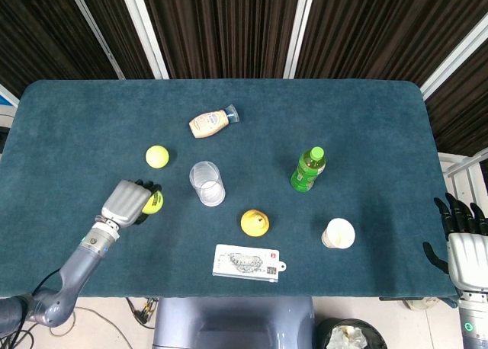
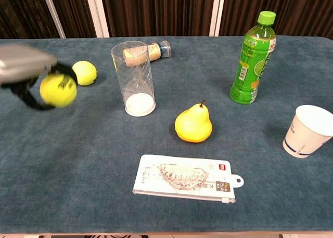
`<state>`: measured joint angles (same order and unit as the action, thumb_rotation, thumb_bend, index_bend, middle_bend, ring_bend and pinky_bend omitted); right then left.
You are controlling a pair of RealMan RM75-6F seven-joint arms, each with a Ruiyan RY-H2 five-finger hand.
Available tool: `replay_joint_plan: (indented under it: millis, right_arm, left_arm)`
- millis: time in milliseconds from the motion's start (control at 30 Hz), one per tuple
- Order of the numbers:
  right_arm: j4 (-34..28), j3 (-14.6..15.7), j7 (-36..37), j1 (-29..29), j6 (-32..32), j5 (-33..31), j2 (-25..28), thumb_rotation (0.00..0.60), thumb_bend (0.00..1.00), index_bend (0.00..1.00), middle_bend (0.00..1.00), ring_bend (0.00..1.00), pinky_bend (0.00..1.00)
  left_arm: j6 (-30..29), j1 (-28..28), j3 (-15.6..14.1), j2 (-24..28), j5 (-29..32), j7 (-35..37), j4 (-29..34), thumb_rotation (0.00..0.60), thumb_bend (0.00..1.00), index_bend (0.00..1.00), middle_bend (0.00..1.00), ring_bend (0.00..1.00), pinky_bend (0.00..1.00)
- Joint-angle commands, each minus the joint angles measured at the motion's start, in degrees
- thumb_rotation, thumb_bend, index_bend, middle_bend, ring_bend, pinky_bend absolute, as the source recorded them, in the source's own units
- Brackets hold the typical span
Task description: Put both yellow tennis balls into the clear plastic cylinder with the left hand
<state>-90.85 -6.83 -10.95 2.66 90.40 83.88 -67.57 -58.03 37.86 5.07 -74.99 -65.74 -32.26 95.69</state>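
My left hand (image 1: 128, 203) (image 2: 25, 74) grips one yellow tennis ball (image 1: 153, 203) (image 2: 58, 90) and holds it above the table, left of the clear plastic cylinder (image 1: 207, 183) (image 2: 133, 78), which stands upright. The other tennis ball (image 1: 157, 156) (image 2: 85, 73) lies on the blue cloth just behind the held one. My right hand (image 1: 461, 242) hangs past the table's right edge, fingers apart, holding nothing.
A mayonnaise bottle (image 1: 211, 123) lies behind the cylinder. A pear (image 2: 193, 123), a flat packet (image 2: 186, 179), a green drink bottle (image 2: 252, 58) and a white paper cup (image 2: 306, 130) stand to the right of the cylinder.
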Motion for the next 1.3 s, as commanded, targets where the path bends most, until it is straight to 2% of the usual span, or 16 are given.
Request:
replay_joint_plan:
  millis: [33, 233, 267, 333, 433, 600, 900, 1100, 1167, 1233, 1300]
  right_arm:
    - [0.0, 0.0, -0.1, 0.1, -0.1, 0.0, -0.1, 0.600, 0.34, 0.12, 0.08, 0.11, 0.09]
    - [0.3, 0.1, -0.3, 0.2, -0.4, 0.0, -0.4, 0.600, 0.34, 0.12, 0.08, 0.11, 0.09]
    - [0.4, 0.2, -0.4, 0.3, -0.7, 0.0, -0.5, 0.600, 0.34, 0.12, 0.08, 0.11, 0.09]
    - [0.6, 0.2, -0.5, 0.3, -0.9, -0.1, -0.6, 0.600, 0.34, 0.12, 0.08, 0.11, 0.09]
    - [0.6, 0.2, -0.5, 0.3, -0.8, -0.1, -0.6, 0.600, 0.34, 0.12, 0.08, 0.11, 0.09]
    - [0.7, 0.1, -0.3, 0.2, -0.6, -0.2, -0.5, 0.600, 0.34, 0.12, 0.08, 0.11, 0.09]
    - [0.8, -0.1, 0.3, 0.1, -0.4, -0.3, -0.3, 0.600, 0.34, 0.12, 0.08, 0.11, 0.09]
    - [0.7, -0.2, 0.5, 0.0, -0.2, -0.3, -0.2, 0.600, 0.34, 0.12, 0.08, 0.11, 0.09]
    - [0.7, -0.2, 0.5, 0.1, -0.4, -0.4, -0.2, 0.600, 0.34, 0.12, 0.08, 0.11, 0.09]
    - [0.7, -0.2, 0.4, 0.1, -0.4, -0.5, -0.3, 0.600, 0.34, 0.12, 0.08, 0.11, 0.09]
    - [0.7, -0.1, 0.4, 0.1, -0.5, -0.4, -0.2, 0.600, 0.34, 0.12, 0.08, 0.11, 0.09]
  left_arm:
    - [-2.2, 0.5, 2.7, 2.9, -1.0, 0.6, 3.6, 0.600, 0.39, 0.37, 0.44, 0.38, 0.56]
    - [-3.1, 3.5, 6.8, 5.5, 2.3, -4.6, 8.3, 0.600, 0.39, 0.37, 0.44, 0.38, 0.55]
    - [-2.3, 5.2, 8.0, 5.5, 4.1, -6.7, 9.3, 0.600, 0.39, 0.37, 0.44, 0.38, 0.55]
    - [-1.2, 7.6, 8.8, 4.9, 7.3, -10.6, 10.2, 0.600, 0.39, 0.37, 0.43, 0.38, 0.55]
    - [-1.2, 10.5, 9.0, 3.3, 11.7, -15.6, 11.0, 0.600, 0.39, 0.37, 0.43, 0.37, 0.54]
    - [-2.9, 13.8, 9.6, 0.1, 15.7, -19.6, 11.0, 0.600, 0.39, 0.37, 0.43, 0.37, 0.54]
    - [-5.0, 18.0, 8.4, -3.7, 19.7, -24.4, 10.2, 0.600, 0.36, 0.37, 0.42, 0.36, 0.52]
    - [-6.7, 19.7, 8.0, -4.3, 22.1, -26.2, 10.2, 0.600, 0.27, 0.37, 0.38, 0.32, 0.48]
    - [-7.3, 20.2, 7.8, -4.5, 22.9, -26.9, 10.4, 0.600, 0.18, 0.36, 0.35, 0.27, 0.42]
    - [-7.9, 20.5, 7.9, -4.7, 23.7, -27.3, 10.6, 0.600, 0.06, 0.34, 0.28, 0.17, 0.29]
    - [-8.4, 21.0, 7.9, -4.9, 24.5, -28.0, 10.8, 0.600, 0.01, 0.31, 0.23, 0.09, 0.19]
